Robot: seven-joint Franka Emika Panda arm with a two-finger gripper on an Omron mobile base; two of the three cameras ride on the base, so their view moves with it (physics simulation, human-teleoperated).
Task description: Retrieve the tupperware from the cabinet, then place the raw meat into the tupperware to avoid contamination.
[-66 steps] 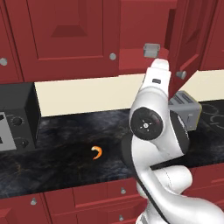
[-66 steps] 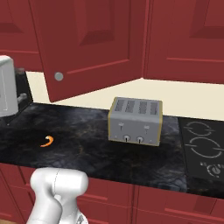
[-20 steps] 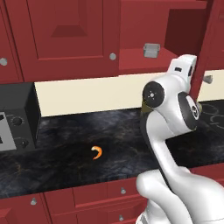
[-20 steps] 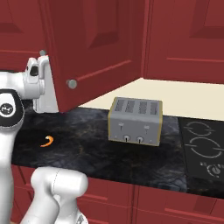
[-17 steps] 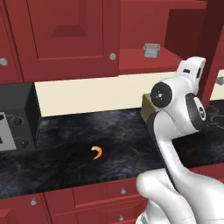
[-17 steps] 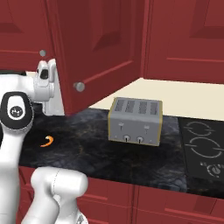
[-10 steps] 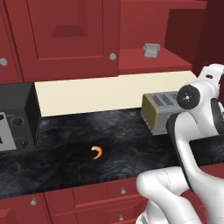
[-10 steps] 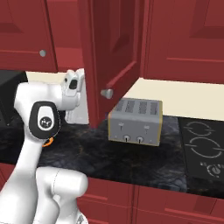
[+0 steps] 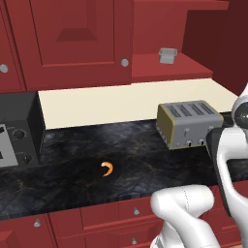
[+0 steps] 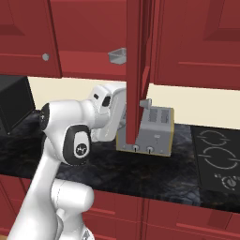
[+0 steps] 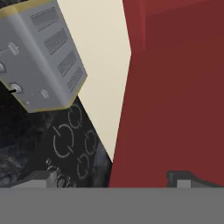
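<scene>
Tupperware (image 9: 167, 55) sits on the red shelf inside the open cabinet (image 9: 169, 68), near the shelf's front edge and around the middle of its width; I also see it from the right base view (image 10: 117, 56), a small grey open box, upright.

Cabinet door (image 10: 136, 70) stands swung out, edge-on to the right base camera, its lower end hanging in front of the toaster (image 10: 149, 132).

Meat (image 9: 107, 169) lies on the dark counter (image 9: 72, 179), an orange crescent, roughly mid-depth and well apart from the toaster (image 9: 189, 123), which stands toward the counter's back right against the cream wall. A black appliance (image 9: 17, 130) sits at the counter's left end.

Gripper (image 11: 112, 180): I see both fingertips at the bottom of the hand view, set wide apart with nothing between them, so the jaws are open and empty. The red door face (image 11: 175, 96) lies straight ahead of the right fingertip; the left one points toward the toaster (image 11: 41, 57) and the cooktop markings (image 11: 72, 146).

From the right base view the arm's forearm (image 10: 105, 117) reaches to just left of the door's edge, in front of the toaster; I cannot tell whether it touches the door.
</scene>
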